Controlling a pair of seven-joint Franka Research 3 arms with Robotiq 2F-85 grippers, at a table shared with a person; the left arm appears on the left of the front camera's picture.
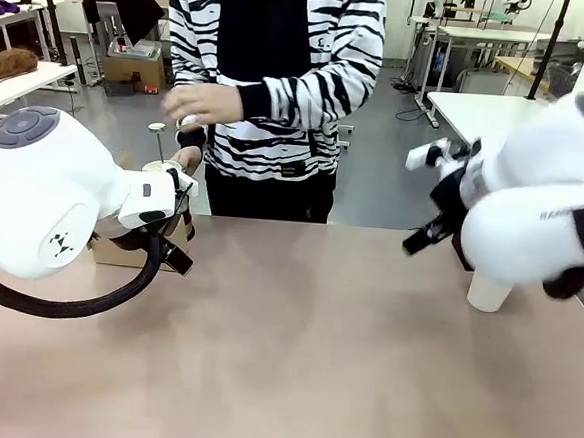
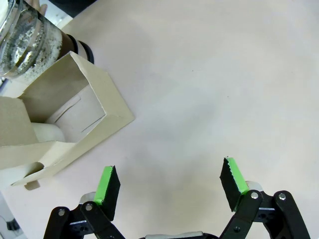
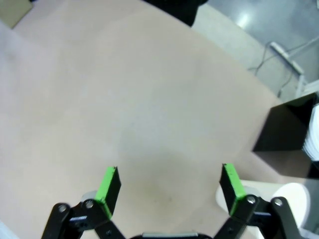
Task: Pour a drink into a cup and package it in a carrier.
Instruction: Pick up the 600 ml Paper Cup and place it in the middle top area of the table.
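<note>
The brown cardboard carrier (image 2: 94,94) lies on the table just ahead and to the left of my open left gripper (image 2: 169,174), whose green pads hold nothing. In the front view the carrier (image 1: 109,251) is mostly hidden behind my left arm. The white paper cup (image 1: 489,291) stands upright at the table's right side, under my right arm. In the right wrist view my right gripper (image 3: 169,181) is open over bare table, with the cup (image 3: 294,199) beside its right finger. The person's hands (image 1: 205,103) are at a clear glass jug (image 2: 25,45) just beyond the carrier.
The person in a striped top stands at the far edge, hands over the table's left side. A black box (image 3: 289,129) stands on the table past the cup. A pale rounded shape (image 2: 47,132) shows inside the carrier. The table's middle (image 1: 314,331) is bare.
</note>
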